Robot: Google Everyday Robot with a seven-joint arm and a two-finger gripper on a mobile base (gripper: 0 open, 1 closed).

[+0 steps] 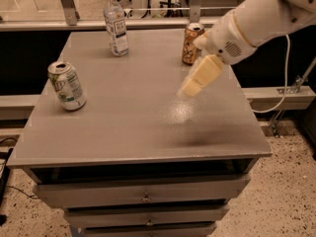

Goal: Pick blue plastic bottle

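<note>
The blue plastic bottle [116, 26] stands upright at the back of the grey table top [133, 132], left of centre. It is slim and clear, with a white cap and a white label with dark print. My gripper [191, 88] hangs over the right middle of the table, pointing down and to the left, on the white arm [256, 21] that comes in from the upper right. It holds nothing and is well to the right of the bottle and nearer the camera.
A green-white soda can [66, 85] stands near the table's left edge. A copper-orange can [191, 43] stands at the far right, just behind my gripper. Drawers [143, 196] sit below the table top. A metal rail [148, 23] runs behind the table.
</note>
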